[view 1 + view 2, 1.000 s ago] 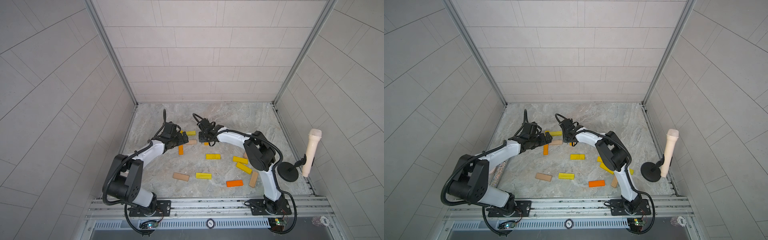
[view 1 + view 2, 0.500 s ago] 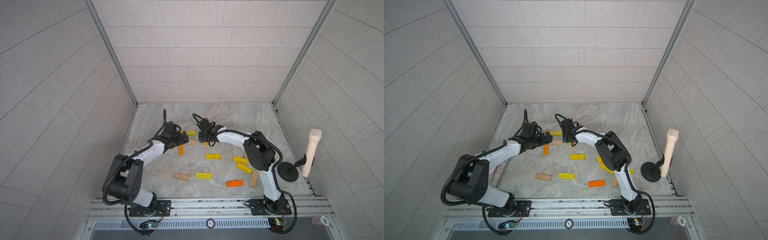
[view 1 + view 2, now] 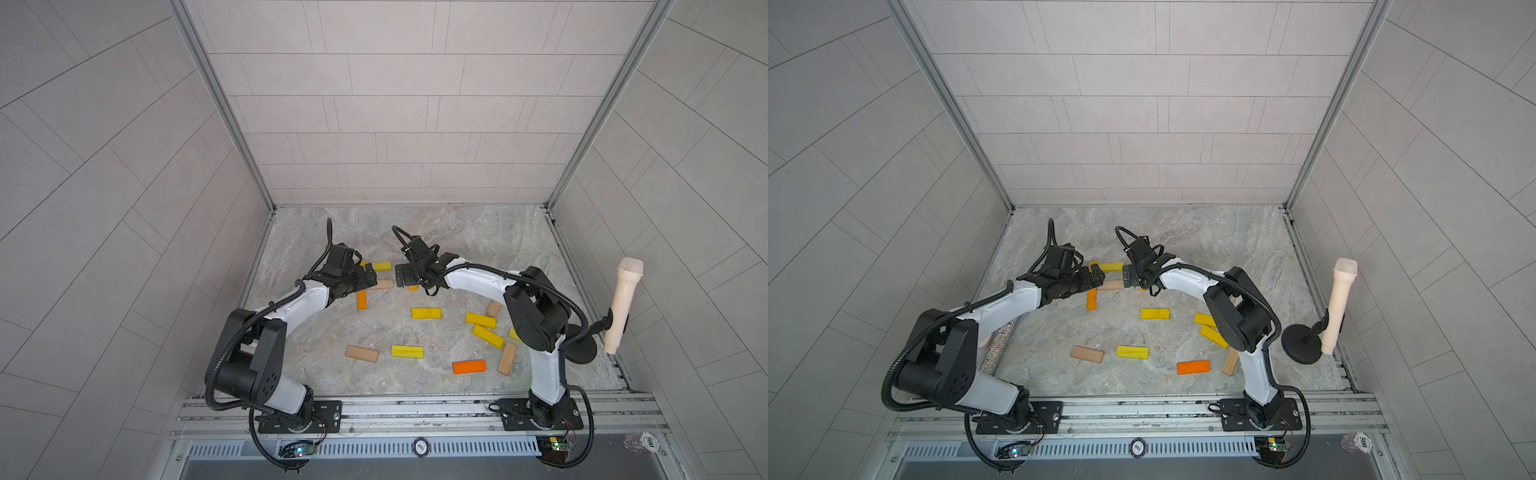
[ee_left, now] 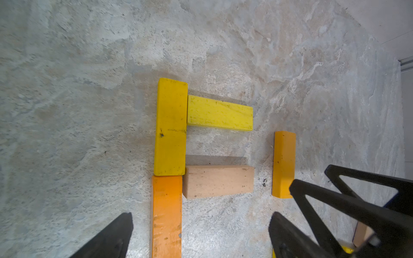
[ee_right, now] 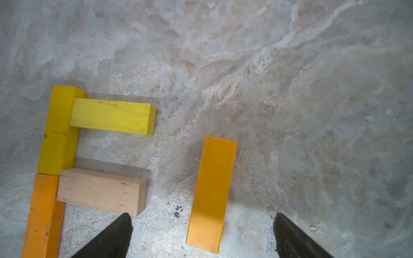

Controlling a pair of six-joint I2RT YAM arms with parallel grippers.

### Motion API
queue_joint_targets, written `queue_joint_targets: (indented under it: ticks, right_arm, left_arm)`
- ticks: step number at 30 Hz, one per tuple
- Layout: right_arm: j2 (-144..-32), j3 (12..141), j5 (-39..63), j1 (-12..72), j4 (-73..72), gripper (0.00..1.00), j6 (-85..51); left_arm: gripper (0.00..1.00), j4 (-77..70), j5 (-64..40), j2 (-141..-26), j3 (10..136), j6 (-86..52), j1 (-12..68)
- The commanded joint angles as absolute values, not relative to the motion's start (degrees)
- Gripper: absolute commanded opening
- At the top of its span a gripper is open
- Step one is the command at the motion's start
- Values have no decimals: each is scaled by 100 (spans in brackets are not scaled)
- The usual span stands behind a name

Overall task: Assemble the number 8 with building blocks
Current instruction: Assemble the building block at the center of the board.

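Between spread jaws of right claw (image 5: 202, 223), amber block (image 5: 212, 178) lying loose, left claw (image 4: 201, 216) spread

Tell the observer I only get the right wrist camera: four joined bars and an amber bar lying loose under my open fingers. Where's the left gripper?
Observer: The left gripper hangs open across the joined bars from the right gripper, fingertips pointing toward it.
Operator: Anything spare?
Observer: Several loose bars lie flat toward the robot bases; nearest is a yellow bar.
Operator: Anything else around?
Observer: A cream microphone on a black stand, beside the right arm.
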State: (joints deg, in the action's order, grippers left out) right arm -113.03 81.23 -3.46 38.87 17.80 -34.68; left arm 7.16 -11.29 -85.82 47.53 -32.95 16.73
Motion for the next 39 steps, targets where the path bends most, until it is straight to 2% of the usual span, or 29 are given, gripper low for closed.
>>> queue_joint_targets:
  ticks: [1,12,20,23,28,36,39]
  right_arm:
    - [-10926,7939,-478,3858,1647,100,-3415]
    - [-10103,6953,-326,3835,750,100,-2954]
    - [-10069,6918,-89,3631,768,100,-3209]
    - [-10299,7159,-322,3633,1139,99,-3248]
    - [-10467,7116,-360,3634,897,99,-3368]
    - [-10936,7534,-414,3713,1167,77,-3578]
    - [-11186,7809,-614,3770,1462,73,-3660]
  left_arm:
    - [100,745,-1046,-8435,4751,-3245,1635]
    - [100,835,-1024,-8263,4768,-3217,1635]
    - [100,826,-1029,-8256,4771,-3217,1635]
    - [100,835,-1052,-8270,4784,-3208,1635]
    - [100,781,-1076,-8345,4788,-3230,1635]
    - [100,546,-1217,-8598,4720,-3455,1549]
    - [100,418,-1375,-8729,4720,-3488,1462]
